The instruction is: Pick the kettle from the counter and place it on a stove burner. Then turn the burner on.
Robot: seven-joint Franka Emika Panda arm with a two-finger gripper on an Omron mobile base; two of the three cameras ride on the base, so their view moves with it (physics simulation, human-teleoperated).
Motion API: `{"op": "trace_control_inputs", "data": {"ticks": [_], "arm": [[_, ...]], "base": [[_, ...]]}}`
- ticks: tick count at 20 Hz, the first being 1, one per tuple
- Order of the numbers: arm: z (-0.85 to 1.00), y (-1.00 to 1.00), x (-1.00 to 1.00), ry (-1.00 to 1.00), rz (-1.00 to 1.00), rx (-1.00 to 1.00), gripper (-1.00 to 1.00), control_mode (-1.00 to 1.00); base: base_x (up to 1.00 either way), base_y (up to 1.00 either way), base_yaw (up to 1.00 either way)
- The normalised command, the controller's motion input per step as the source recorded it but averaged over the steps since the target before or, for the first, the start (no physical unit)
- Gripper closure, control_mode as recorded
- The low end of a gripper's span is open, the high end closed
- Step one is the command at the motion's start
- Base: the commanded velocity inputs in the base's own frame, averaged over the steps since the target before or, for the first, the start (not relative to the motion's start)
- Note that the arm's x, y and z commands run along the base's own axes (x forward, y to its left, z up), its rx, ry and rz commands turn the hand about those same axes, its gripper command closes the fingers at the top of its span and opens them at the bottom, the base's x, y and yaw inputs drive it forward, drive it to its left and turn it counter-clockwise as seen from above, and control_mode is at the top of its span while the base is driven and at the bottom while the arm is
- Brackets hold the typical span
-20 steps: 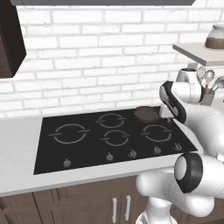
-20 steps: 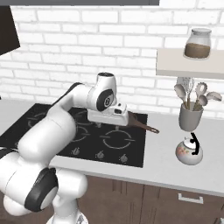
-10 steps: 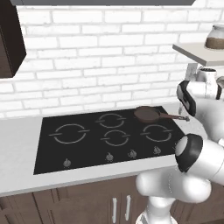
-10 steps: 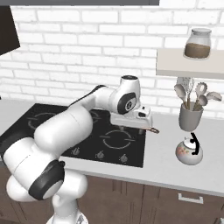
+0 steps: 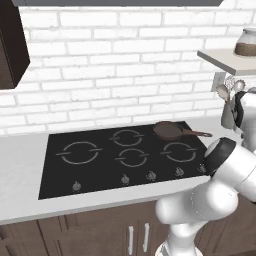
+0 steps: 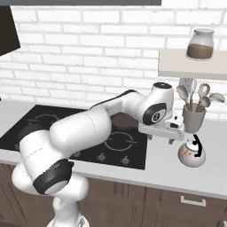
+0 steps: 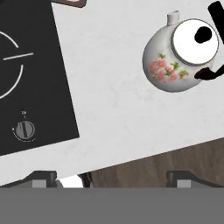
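Observation:
The kettle (image 6: 191, 153), round and white with a pink flower print and a thin black handle, stands upright on the light grey counter (image 6: 166, 172) right of the black cooktop (image 6: 128, 153). My gripper (image 6: 161, 138) hangs open and pointing down over the counter, just left of the kettle and apart from it. In the hand view the kettle (image 7: 175, 65) is at the upper right, well off the line between my open fingertips (image 7: 43, 177), which hold nothing. The stove burner (image 5: 80, 152), the largest ring, lies at the cooktop's far left.
A dark brown frying pan (image 5: 169, 130) sits on the back right ring. A grey utensil holder (image 6: 193, 119) stands close behind the kettle, under a shelf with a jar (image 6: 199, 44). Knobs (image 7: 25, 130) line the cooktop's front edge. The counter's front edge (image 7: 144, 159) is near.
My arm has swung right, from above the frying pan to above the counter beside the kettle. The gripper has stayed open and empty.

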Motion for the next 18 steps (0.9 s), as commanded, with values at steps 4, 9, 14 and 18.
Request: {"op": "trace_control_inputs", "data": {"ticks": [4,9,14,18], "arm": [[0.12,-0.86,-0.25,-0.15,-0.01,0.0,-1.0,-1.0],[0.02,-0.46,0.0,-0.15,0.02,0.0,-1.0,-1.0],[0.0,-0.19,0.14,-0.1,0.08,0.0,-1.0,-1.0],[0.0,-0.28,0.18,-0.06,0.12,0.0,-1.0,-1.0]], "base": [[0.0,0.0,0.0],[0.0,0.0,0.0],[0.0,0.0,0.0],[0.0,0.0,0.0]]}}
